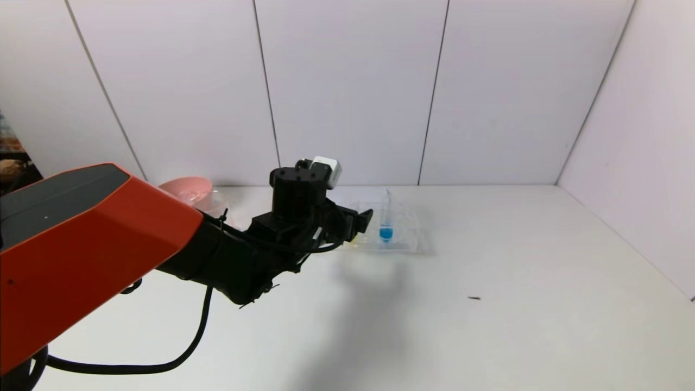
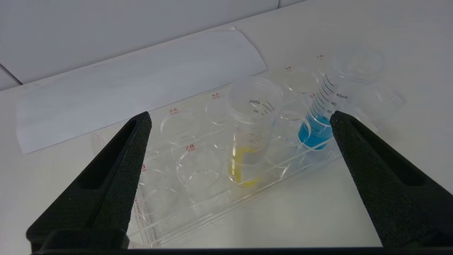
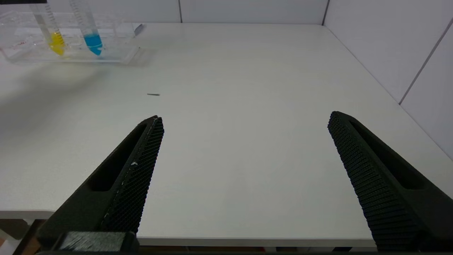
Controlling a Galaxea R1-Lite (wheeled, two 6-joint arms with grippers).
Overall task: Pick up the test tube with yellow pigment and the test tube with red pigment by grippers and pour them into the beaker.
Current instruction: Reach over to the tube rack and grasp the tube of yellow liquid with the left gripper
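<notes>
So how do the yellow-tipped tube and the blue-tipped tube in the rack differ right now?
The test tube with yellow pigment holds yellow liquid; the blue-tipped tube holds blue. The yellow one sits about midway between the open left tool's fingers; the blue one stands beside one finger. The yellow tube stands in the same rack row as the blue. Both are clear, graduated, uncapped and untouched.
</notes>
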